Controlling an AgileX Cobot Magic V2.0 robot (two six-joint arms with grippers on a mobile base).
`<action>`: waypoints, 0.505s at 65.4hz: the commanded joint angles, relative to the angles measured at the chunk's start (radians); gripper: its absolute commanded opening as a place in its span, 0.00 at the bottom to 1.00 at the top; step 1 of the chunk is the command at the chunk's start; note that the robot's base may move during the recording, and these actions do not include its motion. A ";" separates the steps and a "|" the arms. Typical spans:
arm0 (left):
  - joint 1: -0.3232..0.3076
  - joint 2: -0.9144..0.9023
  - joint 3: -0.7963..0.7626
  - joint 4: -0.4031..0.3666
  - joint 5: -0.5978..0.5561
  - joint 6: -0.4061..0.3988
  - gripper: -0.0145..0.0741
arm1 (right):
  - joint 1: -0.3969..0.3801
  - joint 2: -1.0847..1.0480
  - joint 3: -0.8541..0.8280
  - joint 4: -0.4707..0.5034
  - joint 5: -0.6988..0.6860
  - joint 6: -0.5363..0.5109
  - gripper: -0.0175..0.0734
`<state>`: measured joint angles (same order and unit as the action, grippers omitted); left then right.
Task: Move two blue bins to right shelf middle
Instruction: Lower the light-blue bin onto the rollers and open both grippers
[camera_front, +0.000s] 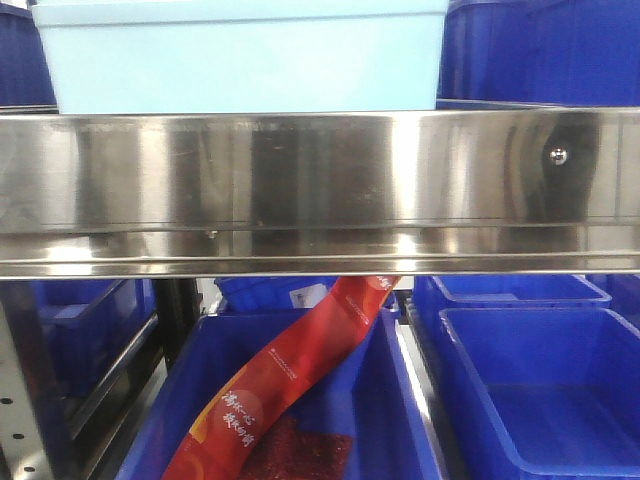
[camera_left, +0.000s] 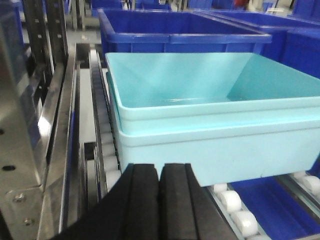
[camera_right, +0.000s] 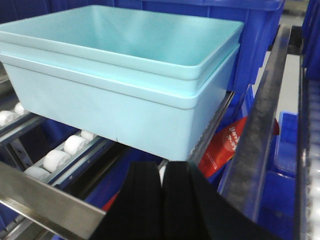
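Observation:
The two blue bins are pale aqua, nested one inside the other, and stand on the white rollers of a shelf. In the front view the stack sits just above the steel shelf rail. My left gripper is shut and empty, its tips just in front of the stack's near left wall. My right gripper is shut and empty, just below and in front of the stack's near right corner. Whether either touches the bins I cannot tell.
Darker royal-blue bins stand behind the stack and on the lower shelf. A red snack packet lies in a lower blue bin. A steel shelf rail runs across the front; steel uprights stand at the left.

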<state>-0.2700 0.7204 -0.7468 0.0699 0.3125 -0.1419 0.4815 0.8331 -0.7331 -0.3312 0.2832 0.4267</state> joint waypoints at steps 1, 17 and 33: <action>-0.004 -0.083 0.031 -0.003 -0.029 0.009 0.04 | 0.001 -0.072 0.014 -0.015 -0.030 -0.007 0.01; -0.004 -0.218 0.036 -0.003 -0.047 0.009 0.04 | 0.001 -0.198 0.014 -0.013 -0.052 -0.007 0.01; -0.004 -0.234 0.036 -0.003 -0.047 0.009 0.04 | 0.001 -0.217 0.014 -0.013 -0.063 -0.007 0.01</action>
<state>-0.2700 0.4914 -0.7119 0.0699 0.2874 -0.1356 0.4815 0.6225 -0.7207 -0.3312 0.2425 0.4267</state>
